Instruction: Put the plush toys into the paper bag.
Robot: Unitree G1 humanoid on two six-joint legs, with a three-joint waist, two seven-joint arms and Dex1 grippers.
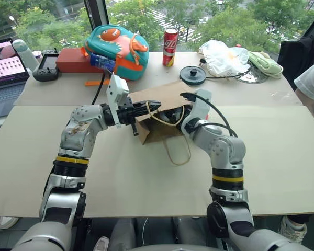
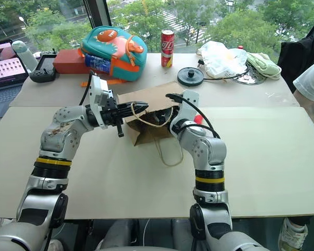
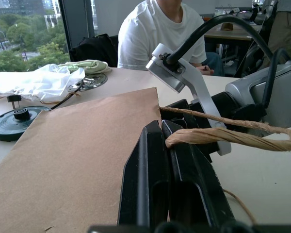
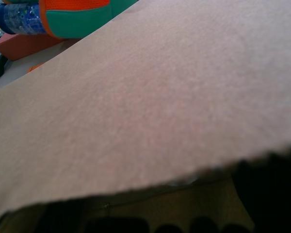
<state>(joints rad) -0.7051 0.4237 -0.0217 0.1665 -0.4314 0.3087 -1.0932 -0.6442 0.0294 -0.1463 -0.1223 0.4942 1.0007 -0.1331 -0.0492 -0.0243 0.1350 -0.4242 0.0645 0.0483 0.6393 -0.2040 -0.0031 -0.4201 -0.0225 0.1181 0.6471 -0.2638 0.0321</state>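
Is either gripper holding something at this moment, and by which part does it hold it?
The left gripper is shut on a cord handle of the paper bag, holding its mouth up. The right gripper reaches into the bag; it is open and holds nothing.

One paper bag (image 1: 162,112), one dinosaur backpack (image 1: 116,49), one red can (image 1: 170,47), one white plastic bag (image 1: 223,56), one laptop (image 1: 6,73).

Lighting: even daylight from the windows beyond the table (image 1: 146,172); soft, faint shadows. Head views: sharp, no glare. Right wrist view: paper bag (image 4: 150,97) just past the hand blurred, out of focus; dark beneath its edge.
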